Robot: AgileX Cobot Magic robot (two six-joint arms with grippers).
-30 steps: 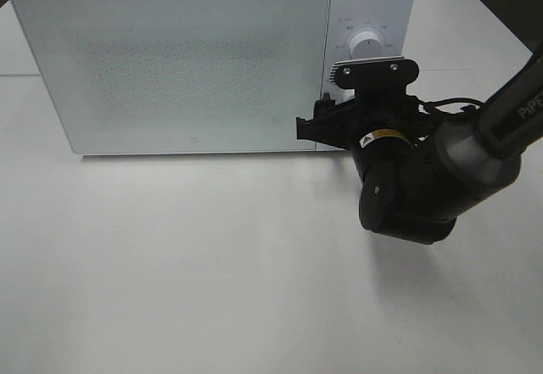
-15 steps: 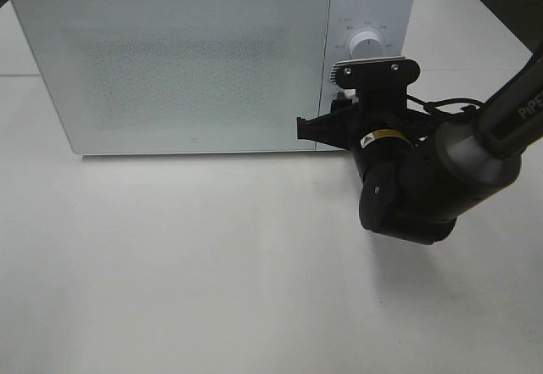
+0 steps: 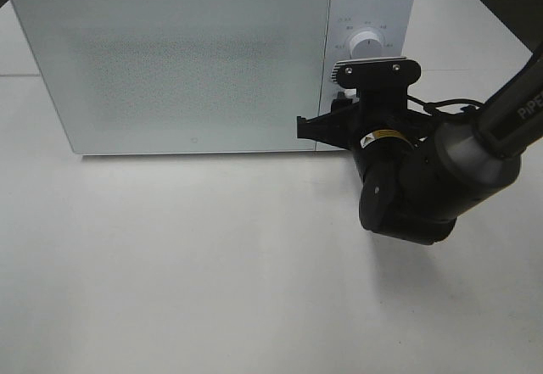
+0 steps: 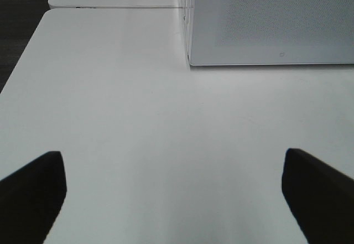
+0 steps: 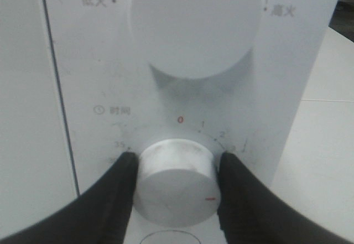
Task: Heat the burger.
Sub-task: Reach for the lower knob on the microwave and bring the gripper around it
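1. The burger appears in none of the three views, and its place cannot be told. The white microwave (image 3: pixel 195 60) directly ahead of the right pincer (image 5: pixel 178 161) has its door (image 3: pixel 178 69) closed.
2. The right pincer is clenched on the timer knob (image 5: pixel 177 186), the lower of two dials on the control panel (image 5: pixel 83 61). A black finger (image 5: pixel 119 194) presses each flank of the knob, and both are in contact with it.
3. A red dash (image 5: pixel 210 199) on the knob's face lies close to one of those fingers. A red zero (image 5: pixel 180 120) is printed on the panel just past the knob, with small numerals ringing the dial.
4. The larger power knob (image 5: pixel 194 25) sits on the same panel just beyond the right pincer's tips, clear of them.
5. Behind the right pincer, the dark right arm (image 3: pixel 424 179) comes in from the side and hangs above the white tabletop (image 3: pixel 212 272) in front of the panel.
6. The left pincer (image 4: pixel 171 154) is released, its two dark fingers (image 4: pixel 33 194) spread wide with only tabletop showing between them. It is held above the tabletop, and the microwave's lower front corner lies well ahead of it, off to one side.
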